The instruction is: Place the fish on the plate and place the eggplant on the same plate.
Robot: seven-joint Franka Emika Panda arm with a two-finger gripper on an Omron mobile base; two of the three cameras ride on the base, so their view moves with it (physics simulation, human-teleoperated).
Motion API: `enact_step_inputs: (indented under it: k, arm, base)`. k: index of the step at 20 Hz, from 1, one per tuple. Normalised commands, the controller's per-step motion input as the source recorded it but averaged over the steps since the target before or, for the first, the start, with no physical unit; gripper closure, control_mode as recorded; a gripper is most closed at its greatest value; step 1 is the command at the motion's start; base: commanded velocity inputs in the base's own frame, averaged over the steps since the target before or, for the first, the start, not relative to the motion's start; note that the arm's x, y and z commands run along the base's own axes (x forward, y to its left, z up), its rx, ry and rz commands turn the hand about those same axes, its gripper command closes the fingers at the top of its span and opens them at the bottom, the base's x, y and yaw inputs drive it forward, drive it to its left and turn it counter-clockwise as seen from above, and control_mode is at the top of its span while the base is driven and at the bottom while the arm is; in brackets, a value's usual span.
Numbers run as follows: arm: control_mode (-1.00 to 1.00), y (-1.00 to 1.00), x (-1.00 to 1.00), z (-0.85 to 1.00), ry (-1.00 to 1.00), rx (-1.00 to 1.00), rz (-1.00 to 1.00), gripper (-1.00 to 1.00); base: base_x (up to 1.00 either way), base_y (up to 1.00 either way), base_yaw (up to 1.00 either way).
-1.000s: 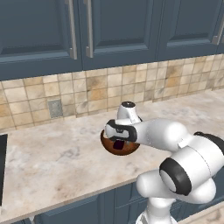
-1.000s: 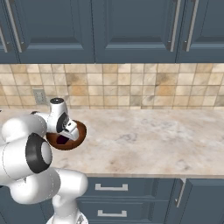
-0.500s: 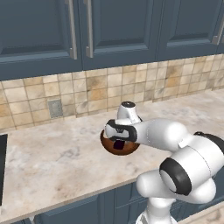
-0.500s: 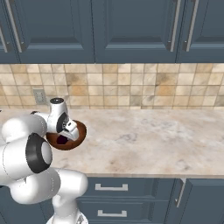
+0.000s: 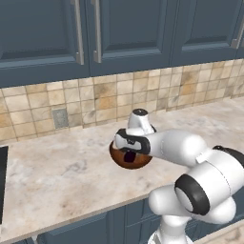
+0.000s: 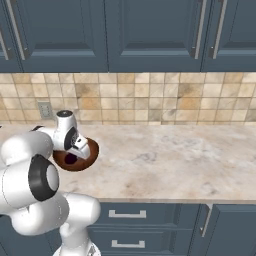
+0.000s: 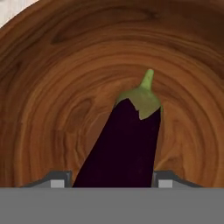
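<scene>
Far left at nine o'clock in the left base view, a dark hob edge (image 5: 2, 183) on the marble counter (image 5: 62, 171), with a grey outlet (image 5: 60, 117) on the tiled wall (image 5: 38, 107) up toward ten o'clock. At centre, a brown bowl (image 5: 127, 160) sitting on the counter, half hidden by the white hand reaching down into it; a dark patch of eggplant (image 5: 129, 156) just visible inside, under the gripper (image 5: 128, 151). Blue cupboards (image 5: 119, 33) across twelve o'clock. In the right base view, same bowl (image 6: 76, 156) at nine o'clock, touching the counter (image 6: 165, 160), eggplant (image 6: 70, 159) a dark spot in its hollow just below the gripper (image 6: 74, 152); drawers with silver handles (image 6: 127, 214) at six o'clock. In the hand view, wood grain of the bowl (image 7: 52, 87) curving round on every side, and the eggplant (image 7: 120, 148) within the bowl, running from six o'clock up to its green cap and stalk near twelve o'clock, slightly tilted toward one o'clock. Fingertips (image 7: 57, 179) standing apart at seven and five o'clock, one on each side of the eggplant's lower end, gripper (image 7: 111, 180) fairly wide, just beside the purple skin; touching or not, cannot tell. Eggplant still within the bowl
</scene>
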Motion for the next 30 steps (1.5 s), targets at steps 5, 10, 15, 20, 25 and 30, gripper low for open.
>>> enact_step_inputs:
  k: [5, 10, 15, 20, 25, 30]
  arm:
    - [-1.00, -0.08, -0.02, 0.53, 0.00, 0.00, 0.00, 1.00]
    - [-1.00, -0.01, -0.05, 0.76, 0.00, 0.01, 0.00, 1.00]
    - [-1.00, -0.01, -0.45, 0.86, 0.00, 0.03, 0.00, 1.00]
    - [-1.00, -0.10, -0.97, 0.78, -0.08, 0.06, 0.00, 1.00]
    - [-1.00, -0.23, -0.94, 0.63, -0.17, 0.04, 0.00, 1.00]
    - [-1.00, -0.26, -0.41, 0.55, -0.05, 0.00, 0.03, 1.00]
  base:
    - [0.00, 0.00, 0.00]
    - [0.00, 0.00, 0.00]
    - [0.00, 0.00, 0.00]
    - [0.00, 0.00, 0.00]
    - [0.00, 0.00, 0.00]
    - [0.00, 0.00, 0.00]
